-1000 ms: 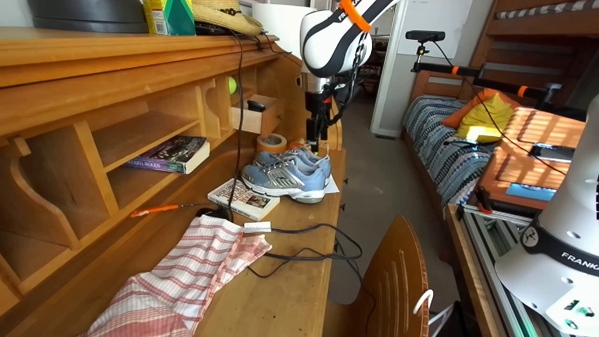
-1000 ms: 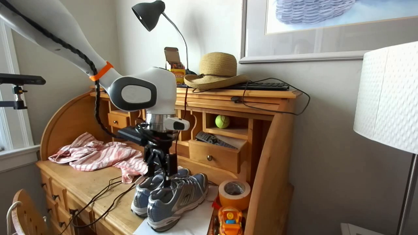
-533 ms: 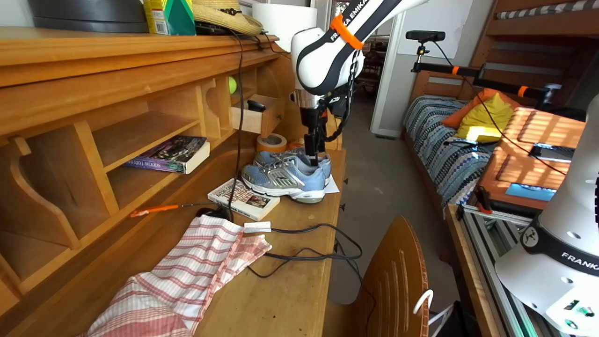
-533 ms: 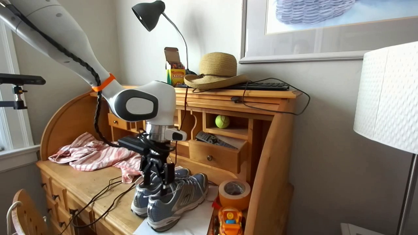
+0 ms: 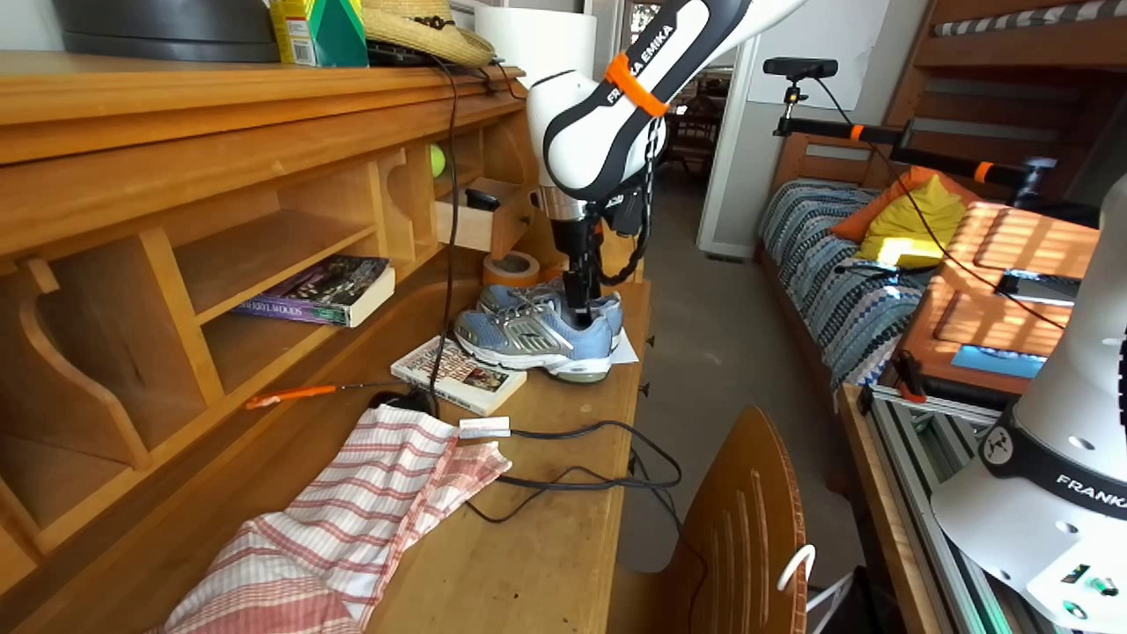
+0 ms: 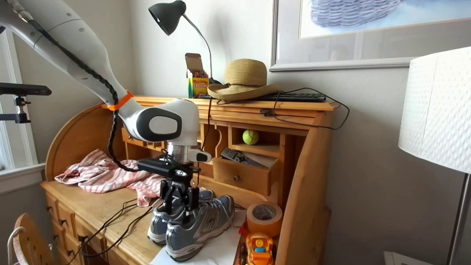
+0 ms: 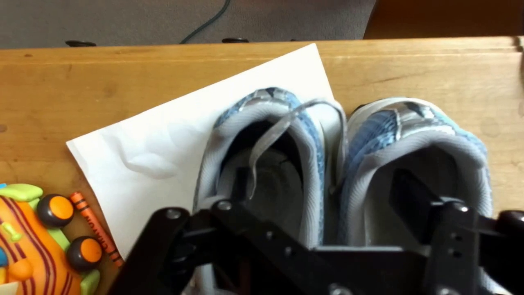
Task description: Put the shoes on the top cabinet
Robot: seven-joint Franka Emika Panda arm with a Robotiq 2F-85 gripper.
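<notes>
The pair of grey and light-blue shoes stands side by side on the desk; one shoe [image 5: 537, 343] hides part of its mate [image 5: 499, 296]. In an exterior view the paper-side shoe [image 6: 213, 219] is in front of its mate [image 6: 157, 225]. My gripper [image 6: 178, 210] points straight down between and over them. In the wrist view the gripper [image 7: 325, 188] is open, one finger at the opening of the left shoe [image 7: 315, 176], the other at the opening of the right shoe [image 7: 370, 139]. The inner shoe walls lie between the fingers. The cabinet top [image 5: 176, 86] is above the pigeonholes.
On the cabinet top are a straw hat [image 6: 245, 73], crayon box [image 6: 199, 86] and keyboard [image 6: 301, 96]. An open drawer [image 6: 235, 176], tape roll [image 6: 270, 221] and toy car [image 6: 259, 248] are near the shoes. A hanging cable [image 5: 453, 176], book [image 5: 462, 374] and cloth [image 5: 343, 493] lie nearby.
My gripper has come down from above the shoes to their openings, shifting left in an exterior view. The shoes have not moved.
</notes>
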